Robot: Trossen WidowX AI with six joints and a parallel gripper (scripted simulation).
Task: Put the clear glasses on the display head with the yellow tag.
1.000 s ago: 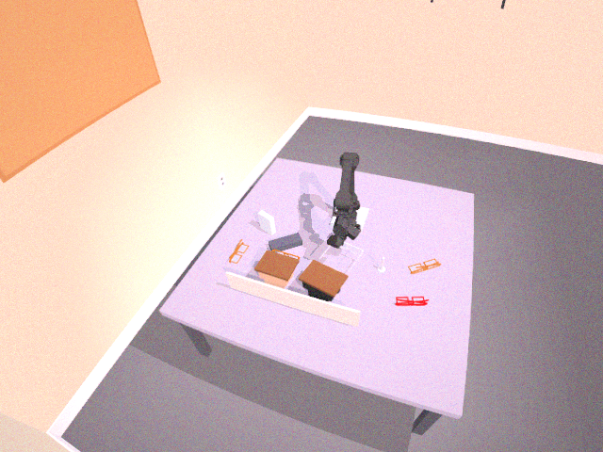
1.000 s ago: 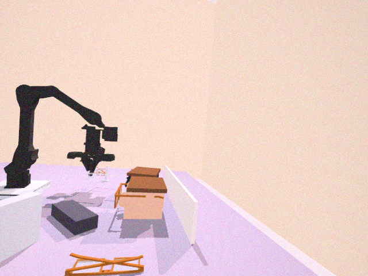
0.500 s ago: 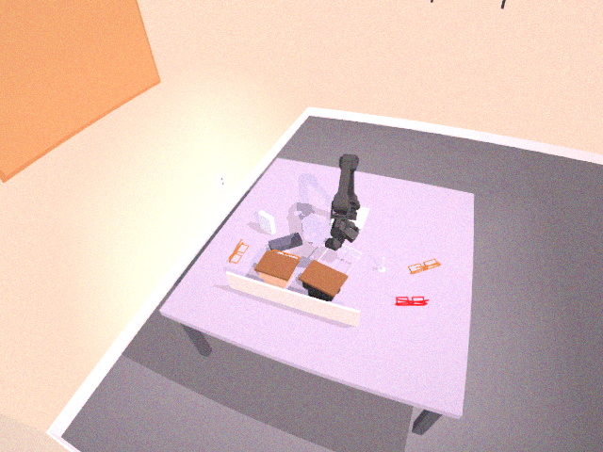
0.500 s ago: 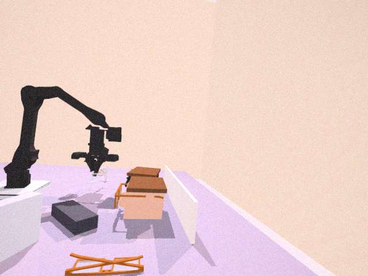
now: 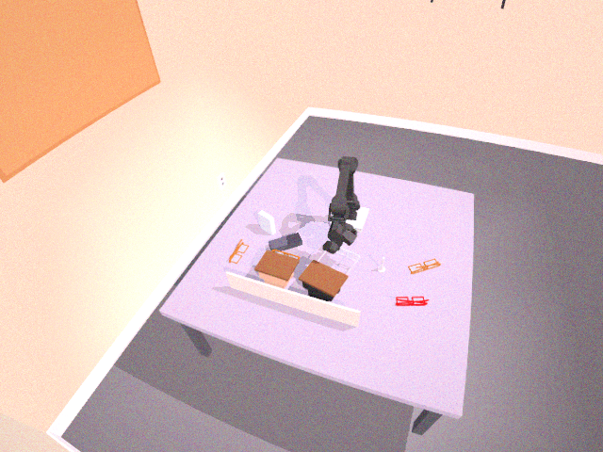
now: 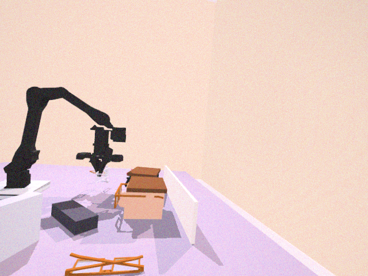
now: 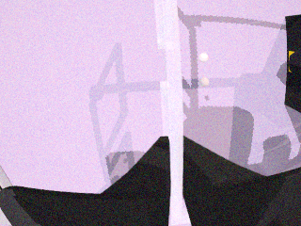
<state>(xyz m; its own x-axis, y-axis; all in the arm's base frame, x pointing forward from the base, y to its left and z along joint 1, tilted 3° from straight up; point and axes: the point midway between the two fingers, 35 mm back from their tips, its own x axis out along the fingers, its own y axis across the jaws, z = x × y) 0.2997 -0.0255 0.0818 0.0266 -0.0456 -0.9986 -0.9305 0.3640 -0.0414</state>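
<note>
Near the centre of the top view, the gripper [image 5: 332, 249] pinches the clear glasses [image 5: 343, 257], held above the table [image 5: 414, 350] just beside the dark display head [image 5: 322, 281], right of the tan head [image 5: 276, 267].

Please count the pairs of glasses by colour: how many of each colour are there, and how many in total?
orange glasses: 3
red glasses: 1
clear glasses: 1, held in the jaws
Total: 5
</note>
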